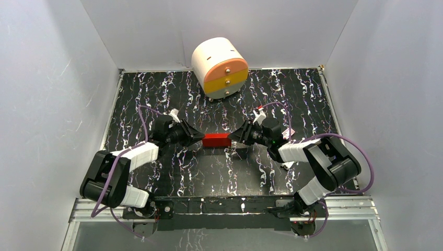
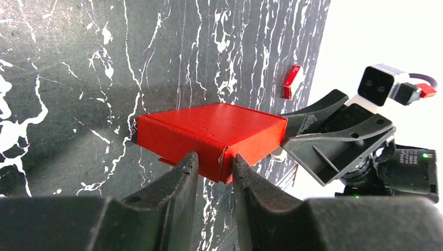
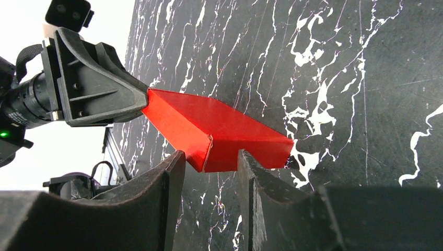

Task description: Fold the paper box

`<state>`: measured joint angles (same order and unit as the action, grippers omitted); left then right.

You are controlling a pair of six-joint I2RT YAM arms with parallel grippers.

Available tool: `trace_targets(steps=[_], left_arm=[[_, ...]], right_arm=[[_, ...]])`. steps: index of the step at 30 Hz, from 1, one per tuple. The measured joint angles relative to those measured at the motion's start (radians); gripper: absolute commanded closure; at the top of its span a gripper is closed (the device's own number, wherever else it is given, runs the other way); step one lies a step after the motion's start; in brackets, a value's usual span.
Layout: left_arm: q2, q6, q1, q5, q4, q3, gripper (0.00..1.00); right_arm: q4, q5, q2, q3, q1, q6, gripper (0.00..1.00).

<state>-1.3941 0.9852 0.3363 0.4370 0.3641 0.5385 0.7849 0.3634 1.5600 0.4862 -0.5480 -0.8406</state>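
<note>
Left fingers (image 2: 172, 183), nearly closed, and right fingers (image 3: 167, 178), half open, straddle the box (image 1: 216, 139) at 9 and 3 o'clock, grip unclear; mostly folded, end flaps seem untucked.

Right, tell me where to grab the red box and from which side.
Probably by its short ends, coming in from each side: the red box is flat and closed, raised above the table, its length running between the left gripper and right gripper, and thin enough to pinch.

The top external camera is looking steeply down at the paper box (image 1: 216, 139) from high above its near side. The wrist cameras are sitting close to the box, facing it from opposite ends; all three views are sharing it.
</note>
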Motion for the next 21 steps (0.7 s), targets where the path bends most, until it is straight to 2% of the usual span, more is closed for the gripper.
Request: trace_targets(steps=[6,12,16,21], left_arm=[[-0.003,0.031,-0.013,0.024,0.099,-0.055,0.85],[-0.003,0.034,-0.014,0.026,0.149,-0.086,0.89],[0.000,0.019,-0.013,0.014,0.166,-0.097,0.91],[0.008,-0.004,0.012,-0.029,0.181,-0.105,0.92]], right_arm=[[0.003,0.007,0.000,0.000,0.006,-0.011,0.51],[0.003,0.010,0.000,0.000,0.014,-0.014,0.51],[0.003,0.014,0.000,0.000,0.016,-0.013,0.58],[0.008,0.036,0.010,0.001,0.019,-0.010,0.62]])
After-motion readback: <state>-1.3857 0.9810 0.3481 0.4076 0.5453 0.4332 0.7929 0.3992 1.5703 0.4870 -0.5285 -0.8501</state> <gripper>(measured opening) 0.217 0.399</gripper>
